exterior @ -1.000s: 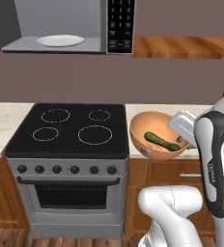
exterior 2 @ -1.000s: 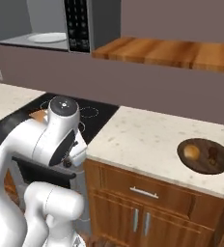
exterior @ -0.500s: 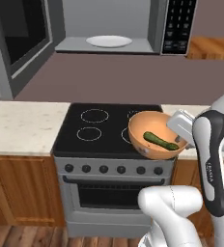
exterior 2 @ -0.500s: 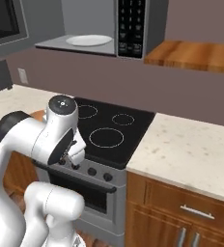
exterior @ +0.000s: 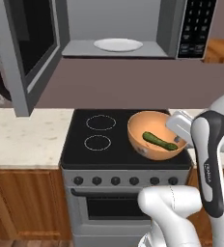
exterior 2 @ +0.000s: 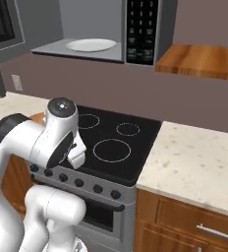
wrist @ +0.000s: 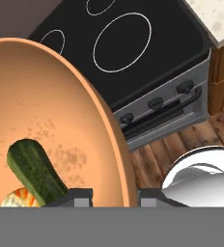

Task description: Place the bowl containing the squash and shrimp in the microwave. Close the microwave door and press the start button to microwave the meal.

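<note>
hand point(wrist: 115, 195) pinching the bowl point(exterior: 150, 134) rim, tilted above the stove point(exterior: 104, 140)

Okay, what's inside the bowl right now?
The bowl holds a dark green squash. Beside it, an orange-and-white bit, probably shrimp, peeks out at the hand view's bottom; the rest is cut off there, so its full shape can't be seen.

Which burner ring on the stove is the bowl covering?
None of them. In the left base view the bowl, held by the gripper, hides the right rings from sight; both left rings stay fully visible.
</note>
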### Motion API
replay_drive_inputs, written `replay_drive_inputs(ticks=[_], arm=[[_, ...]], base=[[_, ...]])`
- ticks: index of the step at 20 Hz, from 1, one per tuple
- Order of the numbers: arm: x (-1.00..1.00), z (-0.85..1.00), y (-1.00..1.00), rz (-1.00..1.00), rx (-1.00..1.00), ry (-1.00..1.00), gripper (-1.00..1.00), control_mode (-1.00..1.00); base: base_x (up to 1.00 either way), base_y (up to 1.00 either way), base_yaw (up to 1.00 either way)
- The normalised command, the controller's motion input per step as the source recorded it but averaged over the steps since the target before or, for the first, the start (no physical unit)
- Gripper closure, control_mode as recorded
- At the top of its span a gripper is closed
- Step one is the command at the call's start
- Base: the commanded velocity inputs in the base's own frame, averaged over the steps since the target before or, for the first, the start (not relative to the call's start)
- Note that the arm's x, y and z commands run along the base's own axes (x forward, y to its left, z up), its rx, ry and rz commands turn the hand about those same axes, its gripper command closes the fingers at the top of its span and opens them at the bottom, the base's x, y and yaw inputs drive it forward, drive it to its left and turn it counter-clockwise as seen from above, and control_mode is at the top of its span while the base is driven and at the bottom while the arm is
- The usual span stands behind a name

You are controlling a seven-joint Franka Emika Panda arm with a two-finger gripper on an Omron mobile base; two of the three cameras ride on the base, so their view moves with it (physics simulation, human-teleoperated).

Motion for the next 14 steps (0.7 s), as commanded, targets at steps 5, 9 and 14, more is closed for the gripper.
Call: replay_drive_inputs(ticks=[5,9,14], arm=[[0.0,0.0,0.0,0.0,0.0,0.0,1.0,1.0],[0.0,0.0,0.0,0.0,0.0,0.0,1.0,1.0],[0.0,0.0,0.0,0.0,0.0,0.0,1.0,1.0]], base=[[0.37,0.32,-0.04],[0.1,0.51,0.07],[0.23,0.29,0.14]])
